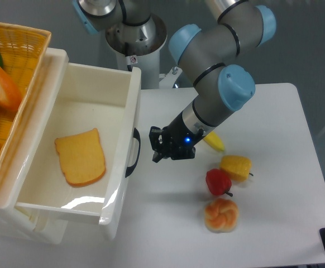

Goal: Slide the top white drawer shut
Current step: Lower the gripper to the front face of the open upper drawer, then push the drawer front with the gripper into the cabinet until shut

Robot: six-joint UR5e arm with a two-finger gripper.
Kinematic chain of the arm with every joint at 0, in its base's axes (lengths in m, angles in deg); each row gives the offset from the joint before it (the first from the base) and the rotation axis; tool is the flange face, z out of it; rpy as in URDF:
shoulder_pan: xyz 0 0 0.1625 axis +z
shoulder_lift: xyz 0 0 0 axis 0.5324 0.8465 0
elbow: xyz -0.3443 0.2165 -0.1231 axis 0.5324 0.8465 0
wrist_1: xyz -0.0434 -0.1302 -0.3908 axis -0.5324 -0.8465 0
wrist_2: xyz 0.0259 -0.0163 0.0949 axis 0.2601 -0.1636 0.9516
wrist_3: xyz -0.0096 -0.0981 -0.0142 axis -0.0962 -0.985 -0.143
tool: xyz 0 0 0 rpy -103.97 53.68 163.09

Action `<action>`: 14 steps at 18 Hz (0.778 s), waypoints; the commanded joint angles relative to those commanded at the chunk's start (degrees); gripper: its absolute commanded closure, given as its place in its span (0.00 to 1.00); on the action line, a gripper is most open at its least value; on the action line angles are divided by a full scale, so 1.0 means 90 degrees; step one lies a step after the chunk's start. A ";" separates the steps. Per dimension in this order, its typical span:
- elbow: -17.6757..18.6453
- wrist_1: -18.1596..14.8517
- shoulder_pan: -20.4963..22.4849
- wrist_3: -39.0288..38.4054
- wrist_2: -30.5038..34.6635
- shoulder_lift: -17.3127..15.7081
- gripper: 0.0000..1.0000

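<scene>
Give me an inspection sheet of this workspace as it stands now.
Surface: white table, mostly bare.
Job's things: top white drawer pulled wide open, toast slice inside; black handle on its front.
Clutter: banana, yellow pepper, red pepper, bread roll; yellow wicker basket with food at left.
Grippers: tool near the handle, not touching; jaw state unclear.
Cables: nothing seen.
Surroundings: grey wall, robot base.

One fixed camera looked steeply down from high at the front, facing the arm's base (130, 30) at the top edge. Mid-range framing: white table (274, 117) filled the right, the open top white drawer (119, 167) and yellow basket (17, 42) cropped at left.
</scene>
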 joint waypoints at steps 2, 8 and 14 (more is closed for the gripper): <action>0.0000 -0.0176 -0.0029 0.0000 0.0000 -0.0029 1.00; -0.0010 -0.0304 -0.0127 0.0010 -0.0205 -0.0137 1.00; -0.0039 -0.0440 -0.0215 0.0000 -0.0225 -0.0234 1.00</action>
